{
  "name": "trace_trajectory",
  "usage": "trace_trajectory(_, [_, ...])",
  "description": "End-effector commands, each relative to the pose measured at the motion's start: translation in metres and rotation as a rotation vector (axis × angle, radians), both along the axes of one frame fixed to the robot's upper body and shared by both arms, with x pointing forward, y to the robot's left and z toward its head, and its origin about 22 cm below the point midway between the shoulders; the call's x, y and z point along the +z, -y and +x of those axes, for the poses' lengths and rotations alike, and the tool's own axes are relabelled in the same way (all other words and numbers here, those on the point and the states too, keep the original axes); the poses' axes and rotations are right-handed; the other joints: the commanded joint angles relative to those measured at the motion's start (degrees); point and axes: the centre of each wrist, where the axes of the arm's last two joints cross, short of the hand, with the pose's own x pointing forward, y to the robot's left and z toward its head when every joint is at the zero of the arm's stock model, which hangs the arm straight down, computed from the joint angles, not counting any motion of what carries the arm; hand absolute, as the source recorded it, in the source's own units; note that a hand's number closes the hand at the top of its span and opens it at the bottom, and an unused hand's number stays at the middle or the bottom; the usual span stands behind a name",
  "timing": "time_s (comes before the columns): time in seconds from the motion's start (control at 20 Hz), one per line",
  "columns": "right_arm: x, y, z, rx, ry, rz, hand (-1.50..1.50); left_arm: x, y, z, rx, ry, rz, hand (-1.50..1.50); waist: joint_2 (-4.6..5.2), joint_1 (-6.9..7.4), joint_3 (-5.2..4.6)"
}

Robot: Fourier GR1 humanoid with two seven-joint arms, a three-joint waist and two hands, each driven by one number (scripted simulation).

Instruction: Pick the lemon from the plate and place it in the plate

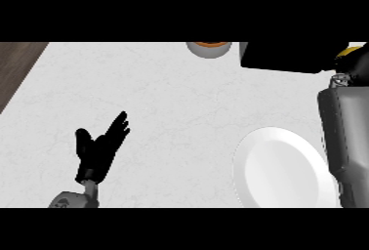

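Two hands: both show in the head view, the left low on the left side, the right at the upper right corner.
Left hand (97,146): open, fingers straight and pointing up and a little to the right, thumb apart on the left; it rests over bare bench and holds nothing.
Left forearm (72,199): only a short grey stub shows at the lower edge, under the wrist.
Right hand (355,68): a dark shape at the right edge, cut off by the frame; whether it is open or closed cannot be told.
Right forearm (344,136): grey, running up the right edge from the lower border to the wrist, and covering the right rim of the white plate.
Lemon (352,49): a small yellow patch at the top right corner, just above the right hand and touching its dark outline; whether the hand grips it cannot be told.
Black object (284,56): a flat dark block at the top, just left of the right hand and the lemon; its kind is not clear.
White plate (277,168): on the bench at the lower right, with nothing on its visible part, well apart from the lemon.
Grey round container (209,50): at the top edge, left of the black object, orange on top, partly cut off.
Bench (166,88): pale, marbled, filling most of the view.
Dark wood strip (18,63): along the upper left corner, beside the bench's edge.
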Motion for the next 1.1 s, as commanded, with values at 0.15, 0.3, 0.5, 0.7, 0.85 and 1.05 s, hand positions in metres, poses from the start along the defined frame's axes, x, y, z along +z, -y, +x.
trace_trajectory(0.15, [-0.005,0.011,-0.007,-0.229,0.357,0.033,1.5,-0.013,-0.008,-0.011,0.036,-0.036,-0.009,0.0,-0.37,-1.68,0.04])
trace_trajectory(0.3, [-0.03,0.02,-0.014,-0.291,0.33,0.013,1.5,-0.005,-0.005,-0.007,0.034,-0.026,0.007,0.0,-0.53,-2.39,0.14])
trace_trajectory(0.5, [-0.045,0.044,-0.032,-0.381,0.338,-0.083,1.5,-0.006,-0.012,-0.01,0.076,-0.023,-0.001,0.0,-1.21,-3.82,0.05])
trace_trajectory(0.7, [-0.073,0.068,-0.053,-0.43,0.348,-0.093,1.5,-0.014,-0.016,-0.015,0.067,-0.042,-0.001,0.0,-1.33,-4.77,0.08])
trace_trajectory(0.85, [-0.085,0.088,-0.063,-0.467,0.34,-0.097,1.5,-0.008,-0.012,-0.015,0.079,-0.043,-0.005,0.0,-1.5,-4.71,0.12])
trace_trajectory(1.05, [-0.117,0.109,-0.092,-0.47,0.354,-0.097,1.5,-0.013,-0.023,-0.021,0.117,-0.041,-0.006,0.0,-1.8,-5.62,0.1])
